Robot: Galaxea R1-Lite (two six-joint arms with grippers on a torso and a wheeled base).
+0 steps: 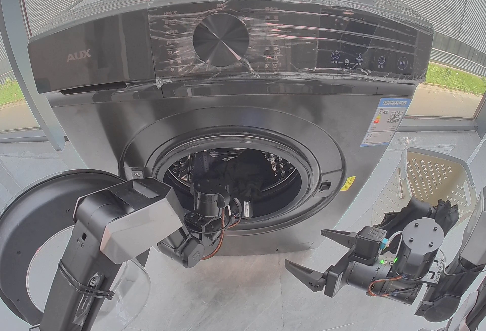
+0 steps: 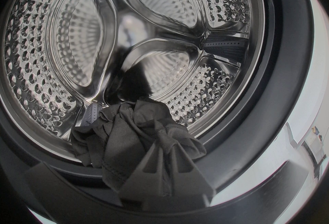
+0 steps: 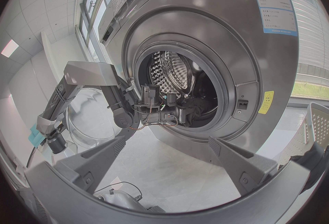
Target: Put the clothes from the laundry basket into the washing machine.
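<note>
Because the left gripper (image 2: 161, 154), its fingers clamped on a dark garment (image 2: 116, 132), sits at the mouth of the washing machine (image 1: 101, 114), the cloth lies across the door seal (image 2: 274, 91) rather than deep in the drum (image 2: 68, 36). Risk noted: released here, it may hang on the lip, slide to the floor or later foul the door (image 1: 30, 226). The laundry basket (image 1: 438, 175), to the robot's right, holds more dark clothes (image 1: 405, 218). The right gripper (image 1: 305, 248) hangs beside it, fingers apart, empty.
</note>
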